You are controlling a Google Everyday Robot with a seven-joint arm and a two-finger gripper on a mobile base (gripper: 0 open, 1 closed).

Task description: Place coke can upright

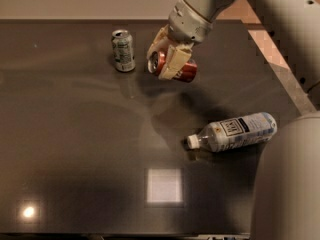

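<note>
The red coke can (186,71) lies on its side in my gripper (164,61), its silver end facing left. The gripper's cream fingers are shut around the can and hold it above the dark table (75,144), at the back centre. The arm comes down from the upper right and hides part of the can.
A silver-green can (123,50) stands upright just left of the gripper. A clear plastic bottle (234,132) with a white label lies on its side at the right. The table's right edge (280,74) runs diagonally; my arm's body (290,184) fills the lower right corner.
</note>
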